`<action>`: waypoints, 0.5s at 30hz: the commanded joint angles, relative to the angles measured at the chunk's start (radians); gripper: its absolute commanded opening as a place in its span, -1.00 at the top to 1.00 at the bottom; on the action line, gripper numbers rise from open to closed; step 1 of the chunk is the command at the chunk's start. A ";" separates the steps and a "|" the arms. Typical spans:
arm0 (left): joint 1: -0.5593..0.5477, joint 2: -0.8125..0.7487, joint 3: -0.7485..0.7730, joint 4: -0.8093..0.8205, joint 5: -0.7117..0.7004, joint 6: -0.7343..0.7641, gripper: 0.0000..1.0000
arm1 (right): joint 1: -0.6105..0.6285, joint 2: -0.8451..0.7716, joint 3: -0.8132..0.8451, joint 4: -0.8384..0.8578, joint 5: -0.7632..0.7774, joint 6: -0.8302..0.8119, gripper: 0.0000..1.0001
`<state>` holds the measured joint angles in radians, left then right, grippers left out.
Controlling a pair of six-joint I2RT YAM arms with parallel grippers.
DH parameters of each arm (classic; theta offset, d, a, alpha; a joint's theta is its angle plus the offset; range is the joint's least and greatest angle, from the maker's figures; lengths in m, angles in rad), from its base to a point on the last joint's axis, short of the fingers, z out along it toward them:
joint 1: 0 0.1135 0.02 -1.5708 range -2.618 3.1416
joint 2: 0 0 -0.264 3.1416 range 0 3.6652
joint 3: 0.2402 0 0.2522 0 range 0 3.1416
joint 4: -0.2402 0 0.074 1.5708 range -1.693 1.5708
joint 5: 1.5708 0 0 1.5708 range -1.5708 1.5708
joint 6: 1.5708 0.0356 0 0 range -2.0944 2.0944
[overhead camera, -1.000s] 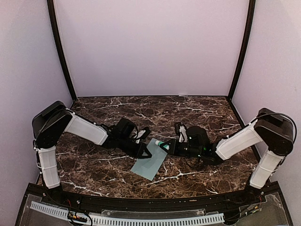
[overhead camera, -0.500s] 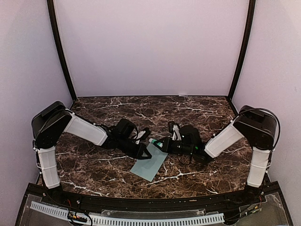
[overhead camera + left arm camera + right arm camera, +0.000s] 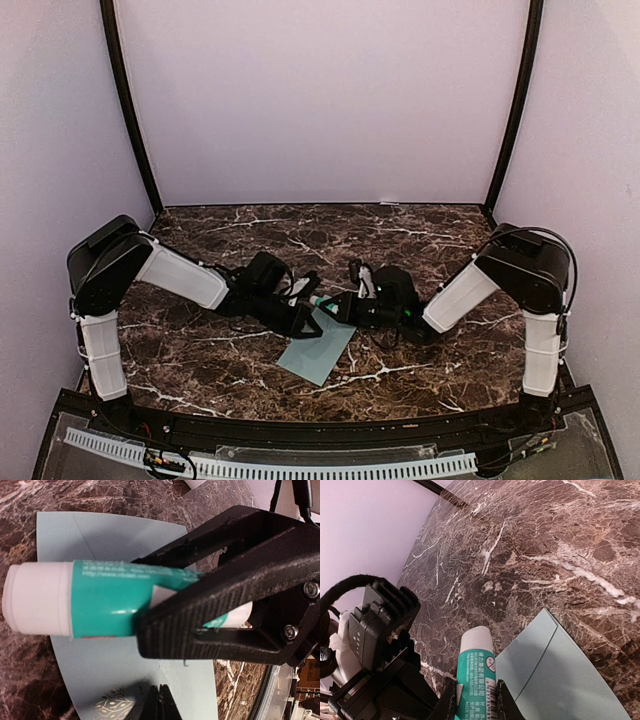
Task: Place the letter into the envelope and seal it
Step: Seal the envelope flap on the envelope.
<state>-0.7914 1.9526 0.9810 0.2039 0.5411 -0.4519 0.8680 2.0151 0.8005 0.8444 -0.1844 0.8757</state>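
Observation:
The pale teal envelope (image 3: 318, 350) lies flat on the marble table, also in the left wrist view (image 3: 115, 675) and the right wrist view (image 3: 560, 680). My left gripper (image 3: 312, 325) is shut, its tips (image 3: 161, 700) together and down on the envelope's upper end. My right gripper (image 3: 340, 306) is shut on a teal and white glue stick (image 3: 323, 302), held level just above the envelope's top corner. The stick fills the left wrist view (image 3: 100, 597) and stands between my right jaws (image 3: 476, 702). The letter is not in view.
The dark marble table (image 3: 400, 240) is walled by pale panels at the back and sides. A black rail (image 3: 300, 430) runs along the near edge. The two arms meet at the table's middle, a few centimetres apart.
My right arm has reached leftward, carrying the glue stick closer to my left gripper and over the envelope's top corner. The left arm and envelope have stayed put.

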 commanded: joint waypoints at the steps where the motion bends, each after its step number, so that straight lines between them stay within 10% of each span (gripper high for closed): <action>1: -0.020 -0.003 -0.031 -0.104 -0.009 0.016 1.00 | -0.013 0.032 0.025 0.060 -0.012 0.024 0.81; 15: -0.029 -0.007 -0.030 -0.123 -0.020 0.027 1.00 | -0.027 0.085 0.006 0.107 -0.020 0.084 0.81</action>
<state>-0.7982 1.9511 0.9810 0.2008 0.5392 -0.4469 0.8543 2.0758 0.8078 0.8894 -0.1921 0.9333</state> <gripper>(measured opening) 0.006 0.186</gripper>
